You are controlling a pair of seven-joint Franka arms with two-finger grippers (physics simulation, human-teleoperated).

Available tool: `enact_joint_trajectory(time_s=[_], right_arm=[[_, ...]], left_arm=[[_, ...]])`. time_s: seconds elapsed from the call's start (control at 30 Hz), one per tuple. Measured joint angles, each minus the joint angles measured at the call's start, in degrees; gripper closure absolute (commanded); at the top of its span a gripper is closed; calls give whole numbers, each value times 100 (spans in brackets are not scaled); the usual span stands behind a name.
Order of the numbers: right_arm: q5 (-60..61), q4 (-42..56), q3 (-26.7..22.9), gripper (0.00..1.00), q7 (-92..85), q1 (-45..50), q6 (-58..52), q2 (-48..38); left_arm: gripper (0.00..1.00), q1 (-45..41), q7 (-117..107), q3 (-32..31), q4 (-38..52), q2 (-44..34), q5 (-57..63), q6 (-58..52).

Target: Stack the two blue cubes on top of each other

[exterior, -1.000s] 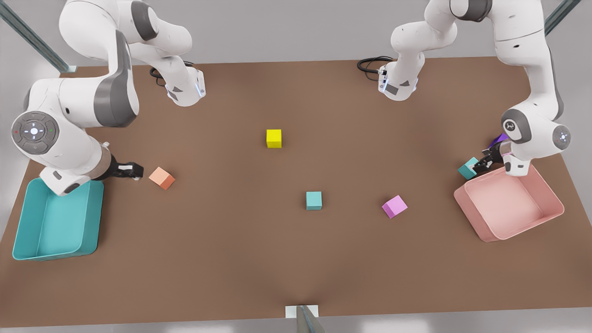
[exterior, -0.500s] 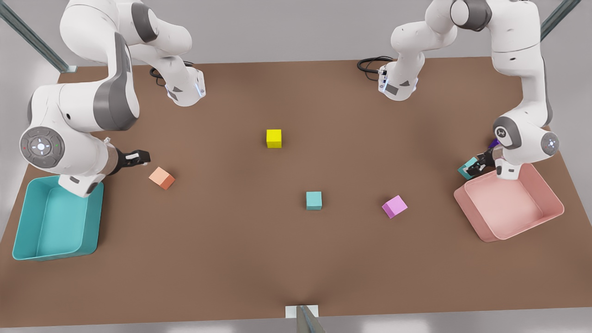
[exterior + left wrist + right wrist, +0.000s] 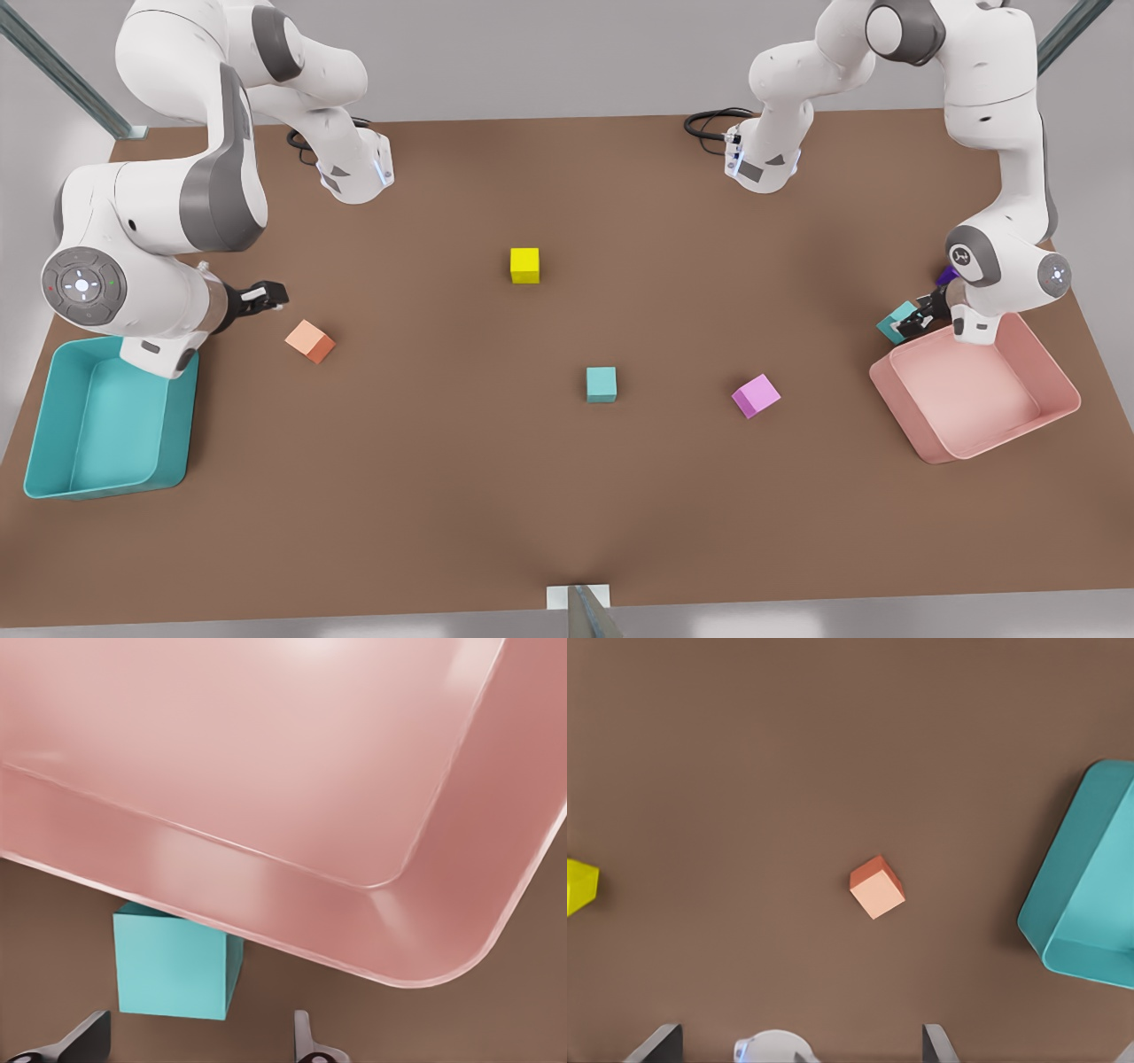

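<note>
One blue cube [image 3: 601,384] sits alone near the table's middle. The other blue cube [image 3: 895,321] [image 3: 173,966] rests against the outer wall of the pink bin [image 3: 904,416] [image 3: 310,921] at the front view's right. My left gripper [image 3: 912,321] [image 3: 195,1041] is low right beside this cube, open, its fingertips spread wider than the cube and just short of it. My right gripper [image 3: 270,297] [image 3: 797,1041] hovers open at the front view's left, holding nothing.
An orange cube [image 3: 310,341] [image 3: 877,888] lies near my right gripper, beside a teal bin [image 3: 177,416] [image 3: 1090,895]. A yellow cube [image 3: 524,265] and a pink cube [image 3: 756,395] stand mid-table. A purple cube [image 3: 950,273] peeks out behind the left arm.
My right gripper has drawn up and away from the orange cube. My left arm has shifted slightly, its gripper staying at the blue cube by the pink bin.
</note>
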Motion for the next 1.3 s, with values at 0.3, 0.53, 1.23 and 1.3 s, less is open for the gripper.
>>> enact_joint_trajectory(time_s=[0.3,0.53,1.23,1.3], right_arm=[[211,0,-14,0,-177,-129,-72,118],[431,-6,-15,0,-269,-204,-124,220],[675,16,8,0,-591,-501,-292,255],[674,13,8,0,-614,-501,-304,255]], left_arm=[[0,165,54,0,0,62,2,12],[0,161,80,0,8,179,-78,32],[0,211,120,0,9,404,-116,199],[0,211,123,0,9,438,-117,232]])
